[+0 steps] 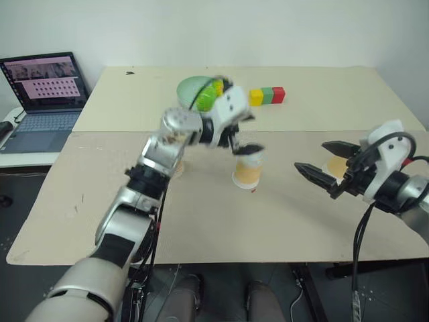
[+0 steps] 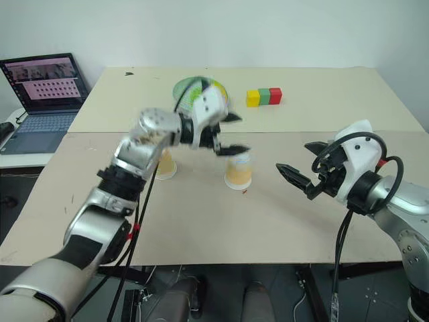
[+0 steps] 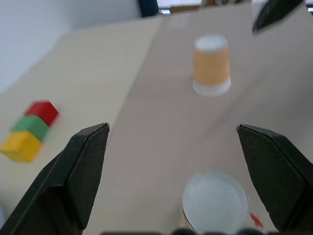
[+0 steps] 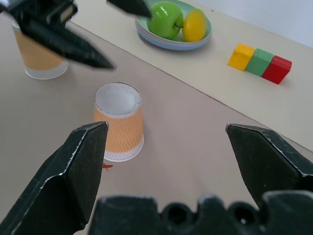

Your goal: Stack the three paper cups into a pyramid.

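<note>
Left tool (image 1: 246, 135), fingers spread apart and holding nothing, hangs just above the middle cup (image 1: 247, 171), inverted on the worktop (image 1: 201, 221). Right tool (image 1: 327, 163), also apart, hovers beside a second cup (image 1: 335, 168); the third cup (image 2: 165, 165) stands behind the left arm.

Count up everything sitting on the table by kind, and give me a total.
Paper cups: 3
Blocks: 3 (yellow, green, red)
Fruits: 2 (one green, one yellow)
Plate: 1
Total: 9
</note>
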`<state>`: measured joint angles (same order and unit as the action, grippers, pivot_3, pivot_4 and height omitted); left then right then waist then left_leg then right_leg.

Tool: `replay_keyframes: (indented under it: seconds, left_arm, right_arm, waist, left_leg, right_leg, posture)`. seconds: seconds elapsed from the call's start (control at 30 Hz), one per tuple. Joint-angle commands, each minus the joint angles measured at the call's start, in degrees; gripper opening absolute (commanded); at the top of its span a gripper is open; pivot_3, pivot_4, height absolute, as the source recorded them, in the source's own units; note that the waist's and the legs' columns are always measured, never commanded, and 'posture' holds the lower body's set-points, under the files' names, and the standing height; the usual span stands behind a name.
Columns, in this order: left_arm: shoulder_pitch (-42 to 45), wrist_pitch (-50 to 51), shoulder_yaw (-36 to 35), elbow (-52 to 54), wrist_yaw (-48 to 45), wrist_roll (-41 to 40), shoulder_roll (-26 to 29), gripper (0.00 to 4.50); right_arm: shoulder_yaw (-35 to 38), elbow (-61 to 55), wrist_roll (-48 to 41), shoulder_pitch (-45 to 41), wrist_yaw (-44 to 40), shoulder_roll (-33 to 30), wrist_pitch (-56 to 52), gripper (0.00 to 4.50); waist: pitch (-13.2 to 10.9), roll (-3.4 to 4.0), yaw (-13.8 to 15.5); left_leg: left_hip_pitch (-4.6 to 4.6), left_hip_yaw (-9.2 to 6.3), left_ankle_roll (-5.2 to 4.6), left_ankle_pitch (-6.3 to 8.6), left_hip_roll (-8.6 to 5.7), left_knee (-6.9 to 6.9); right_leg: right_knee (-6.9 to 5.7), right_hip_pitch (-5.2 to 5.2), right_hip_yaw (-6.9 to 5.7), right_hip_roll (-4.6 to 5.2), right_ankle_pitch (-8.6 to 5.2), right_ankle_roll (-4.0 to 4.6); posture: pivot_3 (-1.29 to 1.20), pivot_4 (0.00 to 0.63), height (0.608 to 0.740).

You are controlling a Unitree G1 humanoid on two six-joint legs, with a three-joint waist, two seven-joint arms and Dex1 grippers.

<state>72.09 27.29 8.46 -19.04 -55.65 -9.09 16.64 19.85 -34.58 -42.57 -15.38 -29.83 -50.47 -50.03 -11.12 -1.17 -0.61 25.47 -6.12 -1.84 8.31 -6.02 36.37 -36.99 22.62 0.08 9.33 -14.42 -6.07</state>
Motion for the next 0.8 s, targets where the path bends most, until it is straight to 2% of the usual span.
replay_keyframes:
  seconds: [0.03,0.23,0.4,0.5,0.57,0.63,0.8]
  left_arm:
    - [1.8,4.05,-4.63,3.41,2.34,-0.96,4.98,4.45]
    - [-4.6,10.4,-10.49,5.77,9.63,0.64,14.43,4.45]
    - [-14.46,16.27,-15.71,16.84,9.66,-2.77,22.28,4.45]
    - [-22.52,20.8,-19.37,25.63,9.32,-7.13,23.46,4.45]
    - [-29.62,24.35,-25.6,30.57,7.39,-15.13,21.18,4.45]
    - [-37.41,22.93,-27.02,32.95,7.91,-14.97,21.92,4.45]
    - [-47.21,22.58,-31.59,35.25,11.97,-17.01,21.86,4.45]
  right_arm:
    - [-1.41,1.49,1.76,-1.63,-1.48,-0.32,2.68,4.5]
    - [-5.69,5.97,3.72,-5.84,-5.04,0.13,5.2,4.5]
    - [-9.93,11.37,7.33,-9.03,-10.92,-1.31,8.56,4.5]
    - [-11.93,15.29,9.07,-12.28,-13.73,-1.06,10.38,4.5]
    - [-13.86,17.84,10.36,-14.72,-15.02,-0.02,11.74,4.5]
    - [-15.54,19.69,11.51,-16.23,-16.3,0.77,12.91,4.5]
    - [-16.89,21.96,12.91,-18.27,-18.03,2.17,13.86,4.5]
  waist:
    - [0.03,0.04,-0.48]
    - [0.07,0.13,-1.54]
    - [0.02,0.03,-1.77]
    - [0.02,0.03,-1.32]
    - [0.03,0.05,-1.18]
    - [0.05,0.05,-1.25]
    - [0.03,-0.02,-1.07]
  left_leg:
    - [-0.02,0.01,-0.02,0.02,0.0,-0.02]
    - [-0.35,0.06,0.0,0.0,0.06,-0.09]
    - [-0.29,0.07,0.01,0.0,0.03,-0.09]
    - [-0.19,0.1,0.0,0.01,0.01,-0.11]
    - [-0.2,0.14,0.01,0.01,0.03,-0.11]
    - [-0.24,0.19,0.02,0.01,0.06,-0.12]
    - [-0.17,0.22,0.08,-0.02,0.18,-0.15]
  right_leg:
    - [0.0,-0.02,0.01,0.0,0.0,-0.01]
    - [-0.16,-0.13,0.12,-0.1,0.02,0.02]
    - [-0.11,-0.04,0.2,-0.09,0.2,0.28]
    - [-0.09,0.09,0.27,-0.05,0.21,0.28]
    - [-0.11,0.14,0.31,-0.06,0.23,0.31]
    - [-0.12,0.13,0.37,-0.07,0.24,0.34]
    - [-0.14,0.44,0.43,-0.21,0.35,0.52]
  posture:
    - [0.0,0.15,0.74]
    - [0.0,0.15,0.74]
    - [0.0,0.15,0.74]
    - [0.0,0.15,0.74]
    - [0.0,0.15,0.74]
    - [0.0,0.15,0.74]
    - [0.0,0.15,0.74]
